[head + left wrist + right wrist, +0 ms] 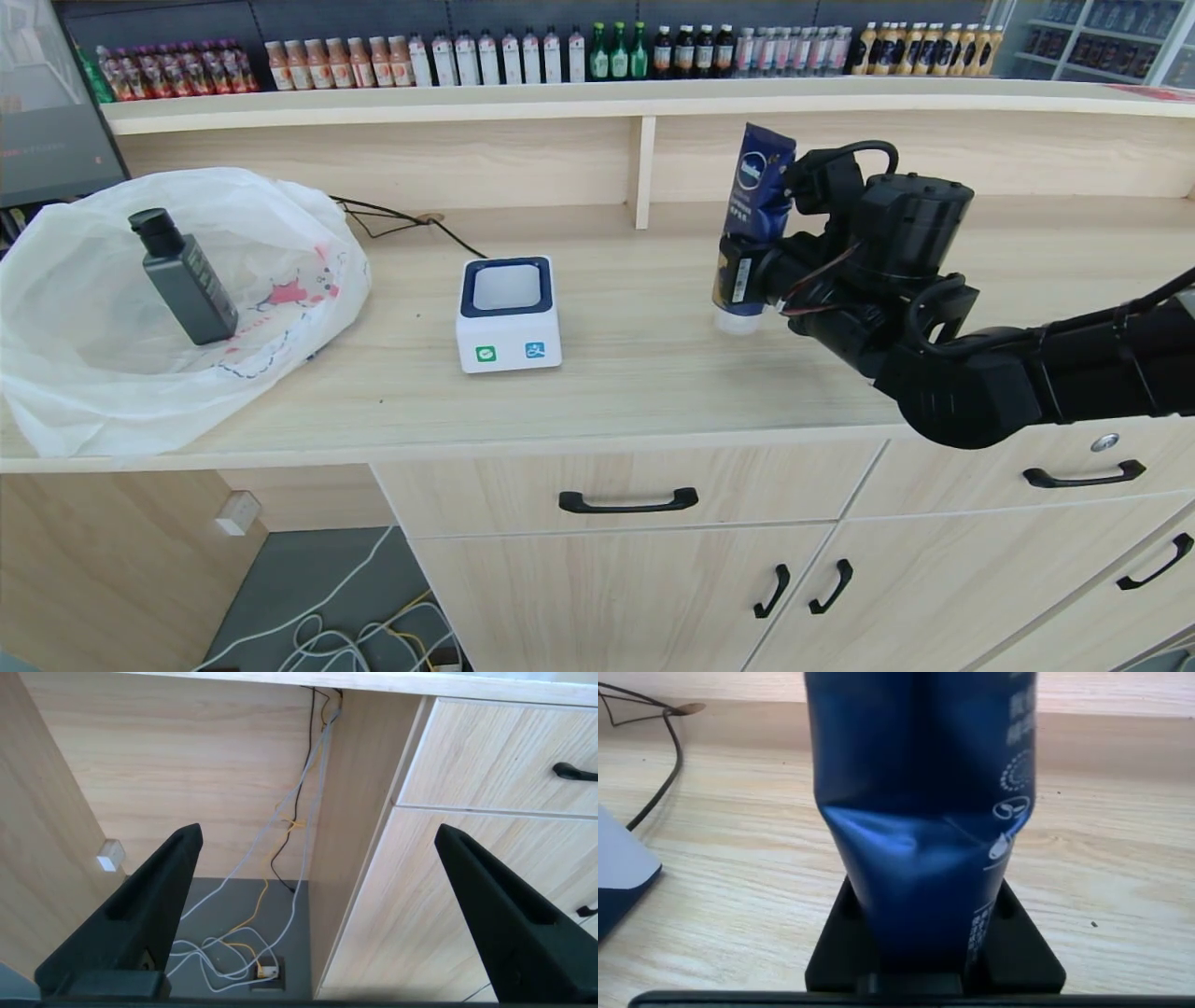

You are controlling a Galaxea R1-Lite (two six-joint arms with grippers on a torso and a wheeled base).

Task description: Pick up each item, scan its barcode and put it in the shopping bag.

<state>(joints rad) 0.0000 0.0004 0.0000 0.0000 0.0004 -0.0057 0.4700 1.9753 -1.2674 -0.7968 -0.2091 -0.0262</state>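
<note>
My right gripper [761,266] is shut on a dark blue tube [752,219], held upright with its white cap down, just above the counter to the right of the scanner. Close up, the blue tube [924,821] is pinched and creased between the black fingers [845,943]. The white barcode scanner [508,314] with a blue-framed window sits at mid counter. At the left, the white plastic shopping bag [84,355] lies open with a dark grey bottle [185,278] leaning inside. My left gripper [318,915] hangs open below the counter, facing the cabinet.
A black cable [401,224] runs along the counter behind the scanner. A raised shelf [597,98] with a row of drink bottles backs the counter. Drawers with black handles [627,502] lie under the counter edge. Loose cables [243,943] lie on the floor below.
</note>
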